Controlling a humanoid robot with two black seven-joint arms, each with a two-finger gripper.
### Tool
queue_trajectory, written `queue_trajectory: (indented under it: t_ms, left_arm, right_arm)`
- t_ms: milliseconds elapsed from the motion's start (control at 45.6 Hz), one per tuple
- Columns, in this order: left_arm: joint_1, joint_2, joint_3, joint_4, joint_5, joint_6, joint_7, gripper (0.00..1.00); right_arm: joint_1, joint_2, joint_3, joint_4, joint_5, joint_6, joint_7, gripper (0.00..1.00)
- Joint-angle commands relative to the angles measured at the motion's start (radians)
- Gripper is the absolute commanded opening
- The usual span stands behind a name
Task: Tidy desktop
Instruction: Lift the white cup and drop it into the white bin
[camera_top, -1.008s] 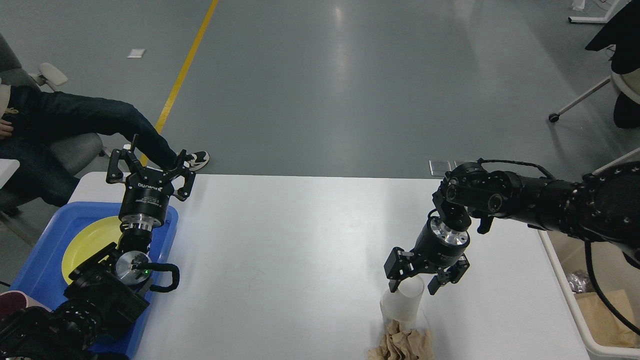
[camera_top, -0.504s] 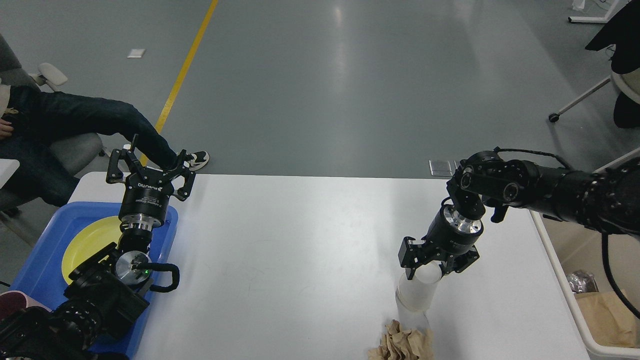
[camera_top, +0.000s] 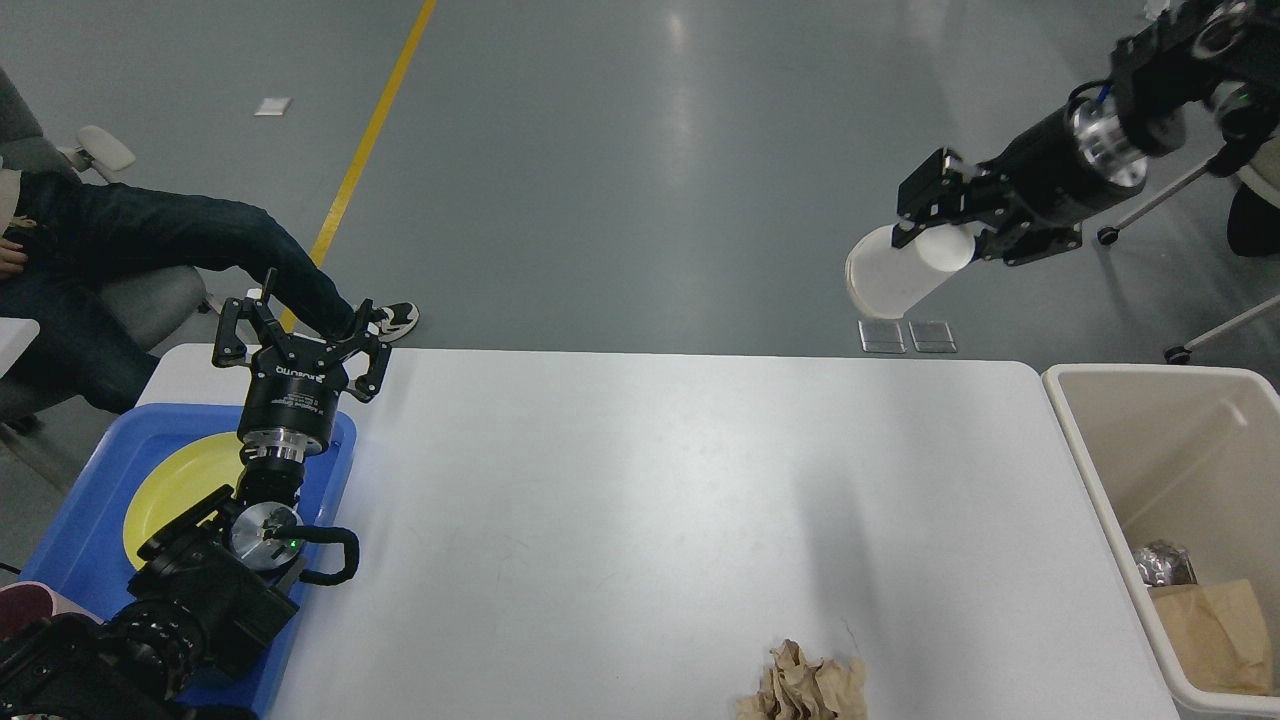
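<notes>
The white desktop (camera_top: 620, 500) fills the lower middle of the head view. A crumpled brown paper wad (camera_top: 805, 688) lies at its front edge. High at the upper right, beyond the desktop's far edge, my right gripper (camera_top: 950, 232) is shut on a white paper cup (camera_top: 895, 272), which is tilted with its mouth facing down and left. My left gripper (camera_top: 300, 325) stands open over the far end of the blue tray (camera_top: 70, 530), nothing between its fingers. A yellow plate (camera_top: 175, 495) lies in the tray, partly hidden by my left arm.
A beige bin (camera_top: 1090, 450) stands off the desktop's right edge, holding a brown paper bag (camera_top: 1215, 625) and a foil ball (camera_top: 1160, 563). A seated person's legs (camera_top: 180, 240) reach toward the far left corner. Chair legs (camera_top: 1150, 205) stand on the floor at the far right.
My right gripper closed on the white cup by the paper wad and lifted it up and to the right, well above the desktop. The left arm has not moved.
</notes>
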Motion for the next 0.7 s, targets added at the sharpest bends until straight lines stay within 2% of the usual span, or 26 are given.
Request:
queue_trajectory:
  t_ms: [0, 66, 219, 394, 548, 592, 679]
  left_arm:
    - [0.0, 0.0, 0.0, 0.0, 0.0, 0.0, 0.0, 0.97]
    - [0.0, 0.0, 0.0, 0.0, 0.0, 0.0, 0.0, 0.97]
    - [0.0, 0.0, 0.0, 0.0, 0.0, 0.0, 0.0, 0.97]
    - [0.0, 0.0, 0.0, 0.0, 0.0, 0.0, 0.0, 0.97]
    - [0.0, 0.0, 0.0, 0.0, 0.0, 0.0, 0.0, 0.97]
    - [0.0, 0.0, 0.0, 0.0, 0.0, 0.0, 0.0, 0.97]
    - [0.0, 0.0, 0.0, 0.0, 0.0, 0.0, 0.0, 0.97]
  right_arm:
    - [0.001, -0.033, -0.01, -0.039, -0.008, 0.0, -0.001, 0.0]
    - [-0.035, -0.06, -0.018, -0.1, -0.01, 0.0, -0.001, 0.0]
    - [-0.282, -0.073, -0.022, -0.318, -0.01, 0.0, -0.001, 0.0]
    - [-0.609, -0.065, -0.004, -0.515, -0.004, -0.259, -0.001, 0.0]
    - [-0.81, -0.045, -0.001, -0.526, 0.001, -0.51, 0.002, 0.0]
    - [-0.853, -0.03, -0.002, -0.53, 0.001, -0.555, 0.002, 0.11]
    - [-0.927, -0.008, -0.006, -0.533, 0.001, -0.635, 0.005, 0.52]
